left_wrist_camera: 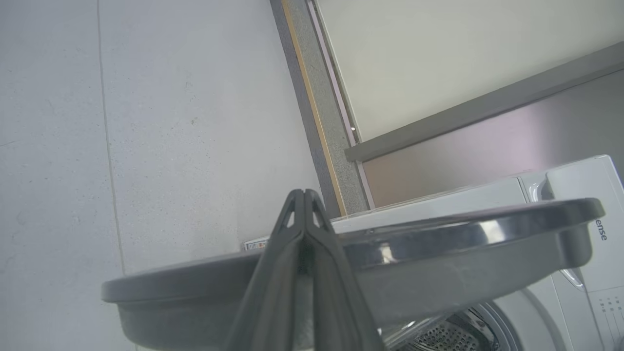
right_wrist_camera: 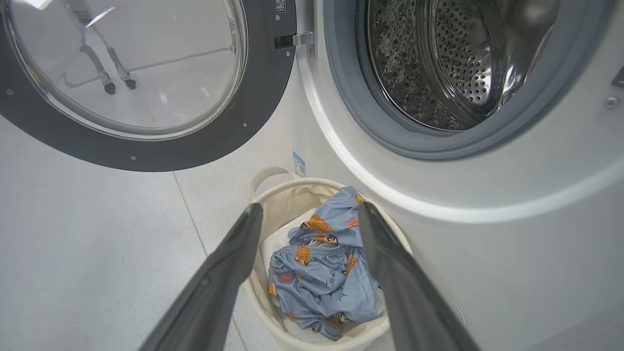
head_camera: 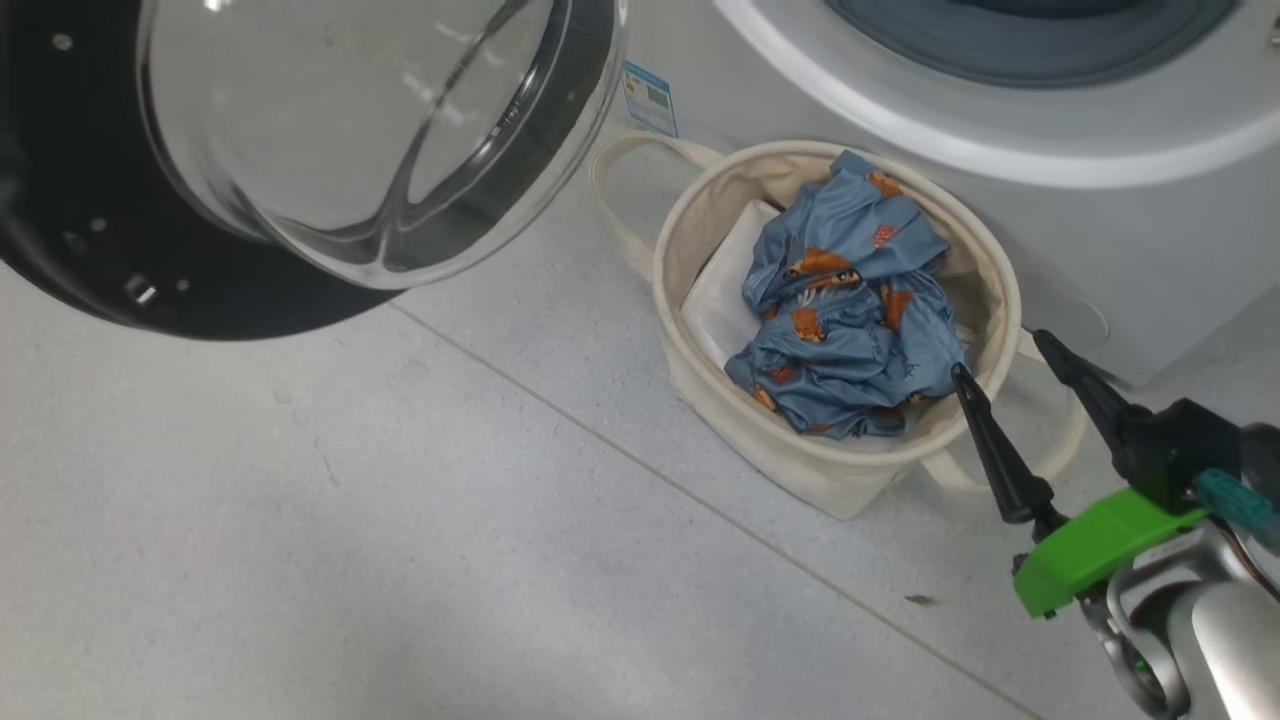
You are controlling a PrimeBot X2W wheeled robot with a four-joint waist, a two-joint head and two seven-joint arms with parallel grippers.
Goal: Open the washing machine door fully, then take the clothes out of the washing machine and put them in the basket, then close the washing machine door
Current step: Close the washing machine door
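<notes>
The crumpled blue garment (head_camera: 850, 310) printed with orange and brown figures lies in the round cream canvas basket (head_camera: 780, 460), partly over a plain white sheet (head_camera: 720, 290). The basket stands on the grey tiled floor (head_camera: 300, 550), just beside the big white front-loading washing machine (head_camera: 1100, 220). The machine's round door (head_camera: 60, 200), a glossy black rim around bulging clear glass, stands swung wide open. The right gripper (head_camera: 1000, 352) hovers at the basket's rim with its dark fingers spread, while the left gripper (left_wrist_camera: 303, 195) has its fingers pressed together beside the door's edge.
</notes>
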